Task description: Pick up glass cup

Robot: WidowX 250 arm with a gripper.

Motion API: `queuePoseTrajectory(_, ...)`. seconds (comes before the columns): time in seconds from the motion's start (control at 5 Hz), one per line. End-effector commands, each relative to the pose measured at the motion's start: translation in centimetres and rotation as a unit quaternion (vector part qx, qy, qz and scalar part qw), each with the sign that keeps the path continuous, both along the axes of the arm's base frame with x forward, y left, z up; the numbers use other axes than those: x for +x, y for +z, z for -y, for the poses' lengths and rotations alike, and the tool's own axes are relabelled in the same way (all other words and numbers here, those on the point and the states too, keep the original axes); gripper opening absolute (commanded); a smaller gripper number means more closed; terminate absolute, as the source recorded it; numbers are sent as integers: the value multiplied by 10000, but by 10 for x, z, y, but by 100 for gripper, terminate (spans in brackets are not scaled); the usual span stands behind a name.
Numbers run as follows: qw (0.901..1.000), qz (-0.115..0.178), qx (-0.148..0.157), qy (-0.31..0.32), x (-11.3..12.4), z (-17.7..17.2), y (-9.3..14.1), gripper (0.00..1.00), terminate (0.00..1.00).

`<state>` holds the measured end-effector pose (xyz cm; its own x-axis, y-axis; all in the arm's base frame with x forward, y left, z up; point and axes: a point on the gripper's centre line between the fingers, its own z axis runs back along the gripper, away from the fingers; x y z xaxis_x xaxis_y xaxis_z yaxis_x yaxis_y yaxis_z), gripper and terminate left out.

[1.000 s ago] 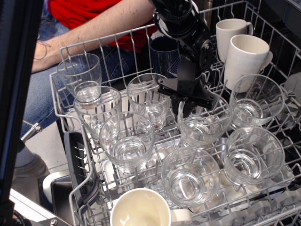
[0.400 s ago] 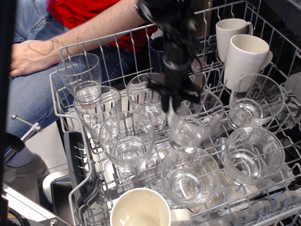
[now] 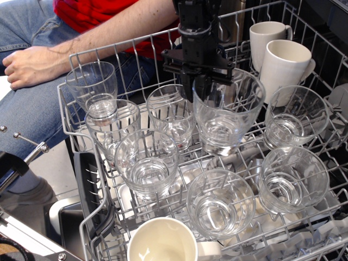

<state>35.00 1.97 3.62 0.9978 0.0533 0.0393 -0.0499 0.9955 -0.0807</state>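
We cannot see the end effector [image 3: 199,81] fingertips behind the glass cup [image 3: 224,111] rim, and below it a white mug [image 3: 162,240] is cut off by the bottom edge.

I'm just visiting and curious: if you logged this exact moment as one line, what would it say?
phase: lift | gripper: shut on glass cup rim | cup: upright, raised above dish rack | other glasses: seated in rack

I see a clear glossy glass cup [image 3: 227,111], matt black metal gripper [image 3: 199,81], white coated wire dish rack [image 3: 81,179], glossy white ceramic mugs [image 3: 283,68].
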Motion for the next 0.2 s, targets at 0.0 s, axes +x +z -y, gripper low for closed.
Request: queuePoseTrajectory(0.0, 9966, 799, -29, -180, 24, -11, 84, 0, 100)
